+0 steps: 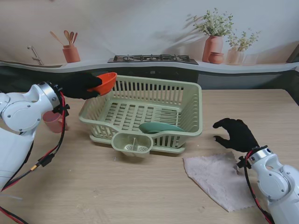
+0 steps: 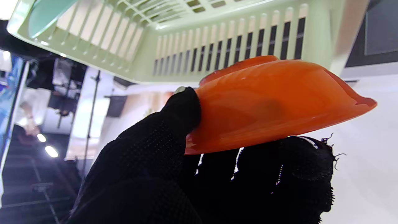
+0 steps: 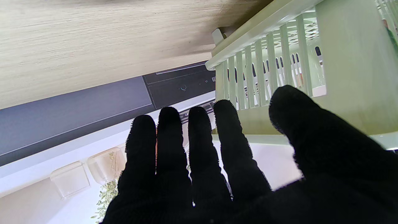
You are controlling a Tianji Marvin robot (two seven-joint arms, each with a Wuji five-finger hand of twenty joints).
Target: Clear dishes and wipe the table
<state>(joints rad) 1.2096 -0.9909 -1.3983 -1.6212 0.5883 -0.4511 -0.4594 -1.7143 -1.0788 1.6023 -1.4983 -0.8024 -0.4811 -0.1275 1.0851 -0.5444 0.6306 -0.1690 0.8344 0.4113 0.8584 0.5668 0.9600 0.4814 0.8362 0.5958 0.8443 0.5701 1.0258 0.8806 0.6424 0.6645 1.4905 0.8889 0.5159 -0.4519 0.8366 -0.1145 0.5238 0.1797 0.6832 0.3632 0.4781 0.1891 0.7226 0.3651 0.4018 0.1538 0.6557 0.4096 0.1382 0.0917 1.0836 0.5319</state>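
Note:
My left hand (image 1: 80,86) is shut on an orange bowl (image 1: 104,82), held in the air at the far left corner of the pale green dish rack (image 1: 189,116). In the left wrist view the orange bowl (image 2: 273,102) sits between thumb and fingers (image 2: 180,115), with the rack's slatted wall (image 2: 236,46) just beyond. A teal plate (image 1: 160,127) lies inside the rack near its front wall. My right hand (image 1: 236,133) hovers open over the table to the right of the rack, fingers spread, holding nothing. A pinkish-grey cloth (image 1: 217,177) lies flat on the table just nearer to me than that hand.
A pink cup (image 1: 51,122) stands on the table, partly hidden behind my left arm. The rack has a small utensil cup (image 1: 132,143) on its front. Beyond the wooden table (image 1: 117,186) runs a counter with a stove (image 1: 153,59), a utensil pot and plant vases (image 1: 212,46).

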